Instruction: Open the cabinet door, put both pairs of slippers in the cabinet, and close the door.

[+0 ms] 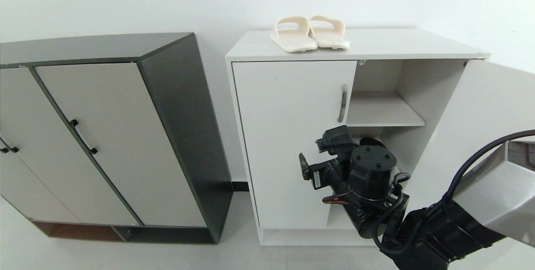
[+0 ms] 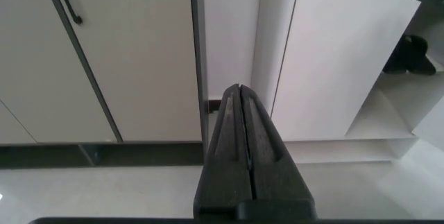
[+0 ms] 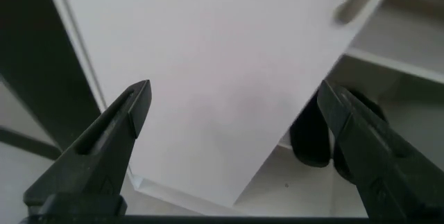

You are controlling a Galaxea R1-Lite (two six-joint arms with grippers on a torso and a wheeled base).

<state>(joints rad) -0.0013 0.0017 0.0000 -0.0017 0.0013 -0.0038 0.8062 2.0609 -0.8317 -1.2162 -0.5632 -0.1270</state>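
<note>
A pair of beige slippers (image 1: 310,33) lies on top of the white cabinet (image 1: 397,42). The cabinet's left door (image 1: 288,136) with its metal handle (image 1: 342,103) is closed, while the right door (image 1: 480,111) is swung open. A pair of black slippers (image 2: 409,54) stands in the lower compartment, partly hidden behind my right arm in the head view (image 1: 370,141). My right gripper (image 1: 322,153) is open in front of the closed door's lower part, nothing between its fingers (image 3: 132,109). My left gripper (image 2: 239,113) is shut and empty, low near the floor, facing the gap between the two cabinets.
A dark cabinet (image 1: 167,107) with three light doors and black handles stands left of the white one, a narrow gap between them. Inside the white cabinet, a bare shelf (image 1: 384,109) spans the open side. Light floor (image 1: 125,255) lies in front.
</note>
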